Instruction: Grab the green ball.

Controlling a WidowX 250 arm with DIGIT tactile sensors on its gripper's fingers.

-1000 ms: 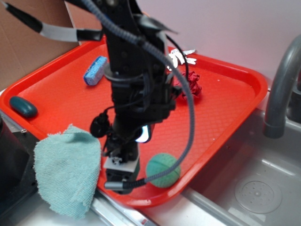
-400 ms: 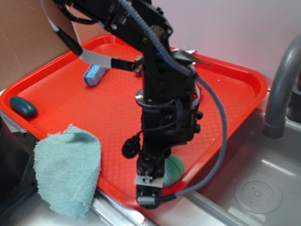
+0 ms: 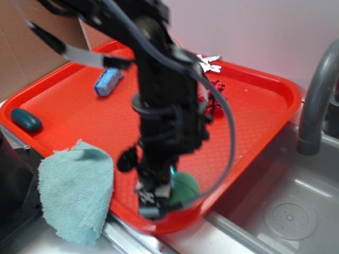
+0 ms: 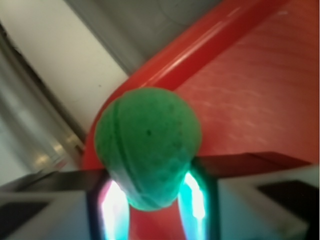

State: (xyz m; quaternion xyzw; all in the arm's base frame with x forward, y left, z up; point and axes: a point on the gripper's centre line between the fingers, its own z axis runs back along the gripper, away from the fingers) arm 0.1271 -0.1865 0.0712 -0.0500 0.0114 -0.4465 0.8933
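Note:
The green ball (image 4: pixel 147 145) fills the middle of the wrist view, dimpled and with a thin seam. Its lower half is pinched narrow between the two glowing pads (image 4: pixel 112 205). My gripper (image 4: pixel 152 200) is shut on it. In the exterior view the ball (image 3: pixel 186 186) sits near the front rim of the red tray (image 3: pixel 265 106), half hidden behind the blurred gripper (image 3: pixel 154 200), which reaches down from the dark arm.
A pale teal cloth (image 3: pixel 74 196) hangs over the tray's front left corner. On the tray lie a dark teal lump (image 3: pixel 25 120), a blue block (image 3: pixel 107 81) and a dark red crumpled thing (image 3: pixel 216 98). A grey faucet (image 3: pixel 318 100) and steel sink (image 3: pixel 286 211) are on the right.
The arm swung from left of the ball to over it, then settled slightly left. The ball has stayed near the tray's front rim.

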